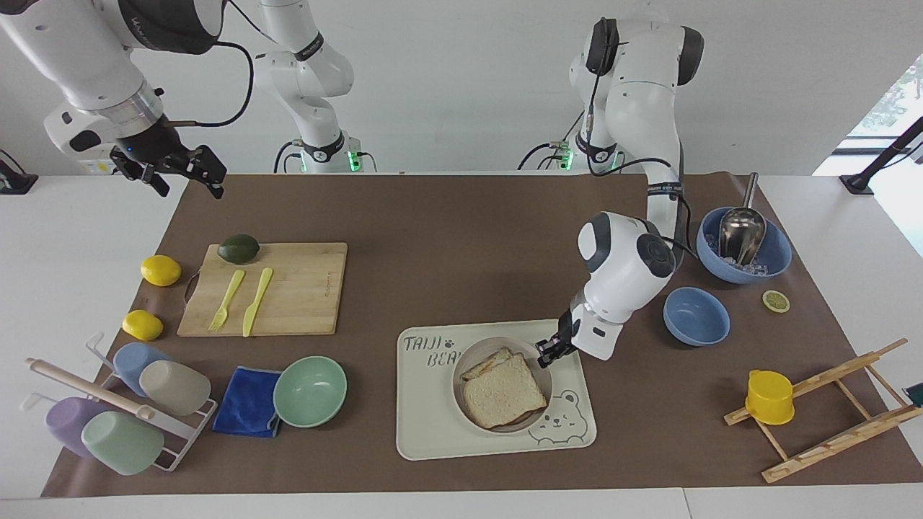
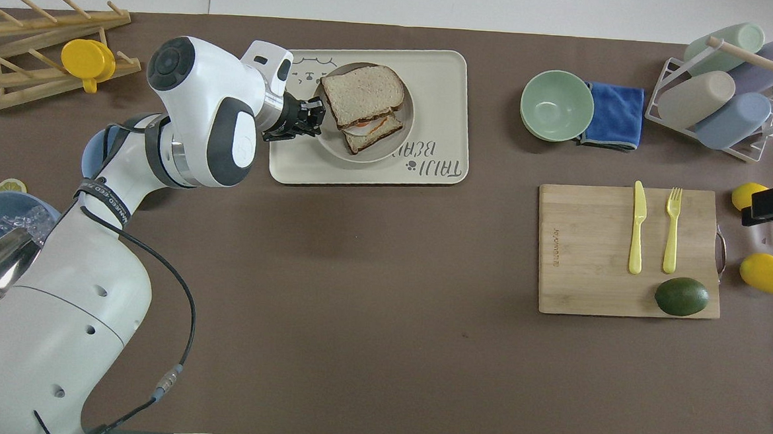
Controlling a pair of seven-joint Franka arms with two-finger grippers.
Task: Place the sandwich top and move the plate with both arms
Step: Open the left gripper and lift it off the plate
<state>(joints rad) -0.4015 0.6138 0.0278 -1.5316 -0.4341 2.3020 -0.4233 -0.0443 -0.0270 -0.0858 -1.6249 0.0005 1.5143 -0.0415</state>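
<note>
The sandwich top (image 1: pixel 503 391) (image 2: pixel 362 95), a pale speckled slice with a brown crust, lies on the egg-bearing slice in the round beige plate (image 1: pixel 458 371) (image 2: pixel 328 138). The plate sits on the cream bear tray (image 1: pixel 433 432) (image 2: pixel 443 81), beside the bear drawing. My left gripper (image 1: pixel 546 352) (image 2: pixel 312 114) is low at the plate's rim, on the side toward the left arm's end, shut on that rim. My right gripper (image 1: pixel 180 175) waits open and raised over the table's edge at the right arm's end; only its black tip (image 2: pixel 767 204) shows from above.
A small blue bowl (image 1: pixel 696 316) and a larger blue bowl with a scoop (image 1: pixel 743 245) stand by the left arm. A wooden rack holds a yellow cup (image 1: pixel 769 396). A green bowl (image 1: pixel 310 391), blue cloth, cup rack and cutting board (image 1: pixel 288 288) lie toward the right arm's end.
</note>
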